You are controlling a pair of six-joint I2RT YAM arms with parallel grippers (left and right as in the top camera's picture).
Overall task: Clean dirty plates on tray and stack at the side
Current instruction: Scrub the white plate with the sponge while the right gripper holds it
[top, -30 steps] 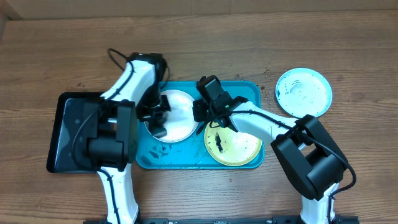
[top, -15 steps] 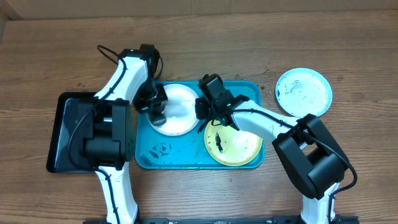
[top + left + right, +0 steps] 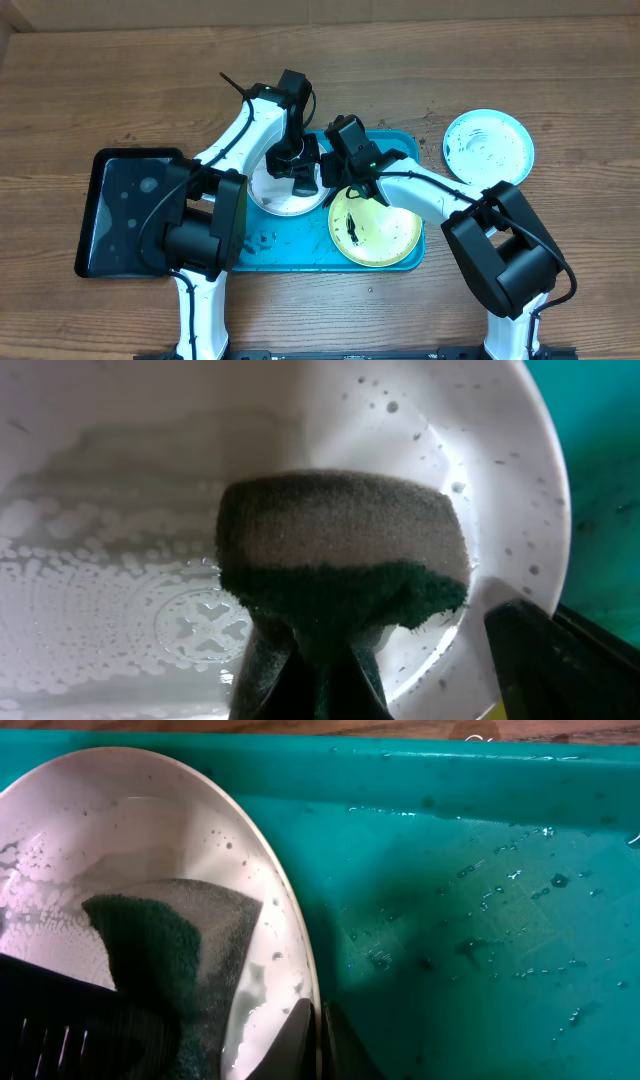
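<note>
We note left jaws clamping a dark-green sponge [image 3: 340, 550] onto the round white plastic plate [image 3: 110, 490], right jaws pinching its rim.

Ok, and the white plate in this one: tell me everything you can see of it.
The white plate is round, glossy and plastic-looking, with a raised rim. It sits in the left half of the turquoise tray. Its face is wet, with soap foam and droplets; dark specks and a greyish smear show. The left pincer presses a green sponge onto its inner face, and the right pincer pinches its rim. Whether it lies flat or tilted I cannot tell.
</note>
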